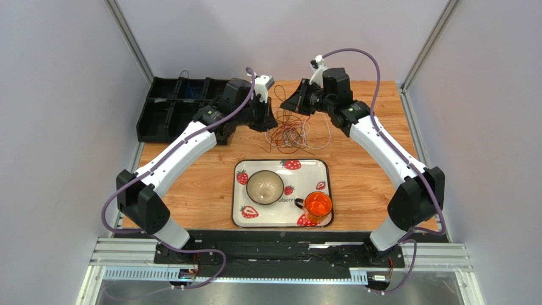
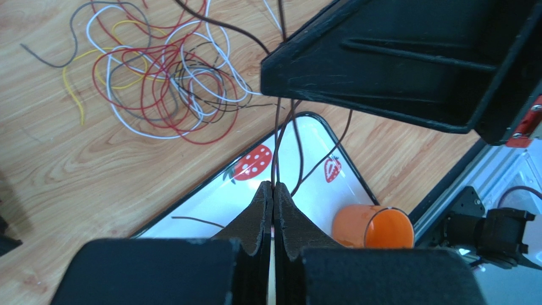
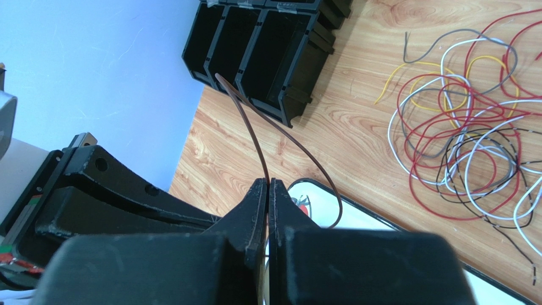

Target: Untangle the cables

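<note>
- Nearest the arm bases, a white strawberry-printed tray (image 1: 245, 166) holds a beige bowl (image 1: 264, 186) and a translucent orange cup (image 1: 317, 206). A wire hangs over this tray, and if it is swung low it could catch the cup and tip it.
- Just beyond the tray, the tangled heap of thin red, white, yellow, grey and black cables (image 1: 291, 135) lies on the wooden table (image 1: 356, 178), below and between the two grippers.
- Above the heap, the left gripper (image 2: 273, 185) is clenched on a thin brown wire (image 2: 275, 159) that rises from its tips. The right gripper (image 3: 268, 182) is likewise pinched tight on a brown strand. It is probably the same wire, though its run cannot be followed all the way.
- If that wire is threaded through the heap, pulling the arms apart could drag the whole bundle or tighten a knot. Being so thin, it could also slip from the pads.
- Farthest off, black plastic bins (image 1: 172, 108) sit at the table's back left, and a loose end might hook on a rim.
</note>
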Controlling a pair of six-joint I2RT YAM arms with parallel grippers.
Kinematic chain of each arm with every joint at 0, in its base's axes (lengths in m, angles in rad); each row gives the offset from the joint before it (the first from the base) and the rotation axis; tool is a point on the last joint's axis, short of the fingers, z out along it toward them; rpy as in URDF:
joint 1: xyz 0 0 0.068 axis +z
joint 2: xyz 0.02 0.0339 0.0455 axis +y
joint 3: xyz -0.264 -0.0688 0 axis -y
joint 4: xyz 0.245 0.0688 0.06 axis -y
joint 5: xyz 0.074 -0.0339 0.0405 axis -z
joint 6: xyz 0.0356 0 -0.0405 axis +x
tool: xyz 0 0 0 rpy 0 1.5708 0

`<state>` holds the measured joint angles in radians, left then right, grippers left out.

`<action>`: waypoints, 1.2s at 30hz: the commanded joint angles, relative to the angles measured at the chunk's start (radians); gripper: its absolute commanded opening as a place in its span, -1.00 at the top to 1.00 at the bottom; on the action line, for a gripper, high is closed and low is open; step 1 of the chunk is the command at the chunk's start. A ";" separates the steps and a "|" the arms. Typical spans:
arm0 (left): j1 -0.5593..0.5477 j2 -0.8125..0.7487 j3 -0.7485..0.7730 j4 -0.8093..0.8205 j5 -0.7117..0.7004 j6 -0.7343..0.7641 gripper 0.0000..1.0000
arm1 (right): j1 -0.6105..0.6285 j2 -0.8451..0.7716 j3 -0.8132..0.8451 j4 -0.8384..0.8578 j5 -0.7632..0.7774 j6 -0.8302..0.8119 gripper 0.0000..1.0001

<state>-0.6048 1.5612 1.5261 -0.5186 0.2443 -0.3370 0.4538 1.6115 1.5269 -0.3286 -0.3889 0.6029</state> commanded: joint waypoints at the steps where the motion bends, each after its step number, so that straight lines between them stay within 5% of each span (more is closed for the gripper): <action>1: -0.009 -0.066 -0.006 0.069 0.049 -0.016 1.00 | 0.009 -0.012 -0.019 0.060 -0.021 0.020 1.00; 11: -0.015 -0.066 -0.029 0.117 0.167 -0.005 1.00 | 0.013 -0.028 -0.050 0.074 -0.022 0.028 1.00; 19: -0.023 -0.055 -0.032 0.068 0.023 0.013 1.00 | 0.026 -0.013 -0.028 0.092 -0.039 0.044 1.00; 24: -0.016 -0.037 0.032 -0.049 -0.207 0.044 1.00 | 0.063 0.079 0.099 0.088 -0.064 0.041 1.00; 36: 0.141 -0.038 0.085 -0.124 -0.243 0.021 1.00 | 0.141 0.461 0.576 0.007 -0.091 0.043 1.00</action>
<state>-0.5007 1.5539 1.5867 -0.6273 0.0387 -0.3241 0.5739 1.9854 1.9598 -0.3115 -0.4515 0.6346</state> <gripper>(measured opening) 0.009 0.010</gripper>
